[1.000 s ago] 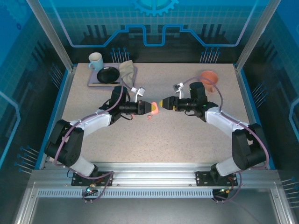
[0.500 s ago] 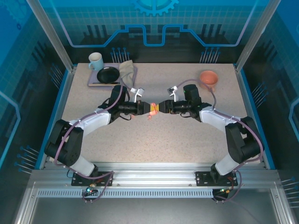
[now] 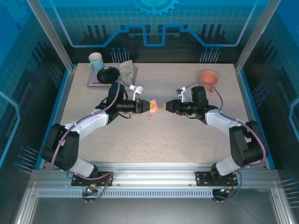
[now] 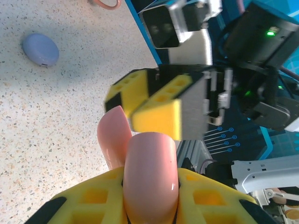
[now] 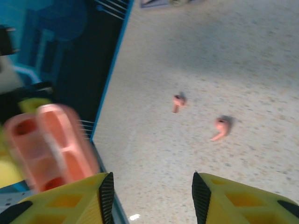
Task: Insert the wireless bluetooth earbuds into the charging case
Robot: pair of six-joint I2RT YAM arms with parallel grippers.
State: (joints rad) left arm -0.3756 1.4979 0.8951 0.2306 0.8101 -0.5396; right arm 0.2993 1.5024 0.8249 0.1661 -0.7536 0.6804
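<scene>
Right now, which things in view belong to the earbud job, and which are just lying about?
Job: pink charging case, held by the left gripper; open right gripper facing it; two salmon-pink earbuds on the table; lilac case, probably.
Lying about: mug, black dish, cloth, lilac tray, salmon bowl.

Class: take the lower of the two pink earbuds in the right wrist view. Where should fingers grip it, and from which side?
Likely its rounded head, from straight above: the pink earbud lies flat on the table, thin stem trailing, so the open right gripper could close across the bulb.
</scene>
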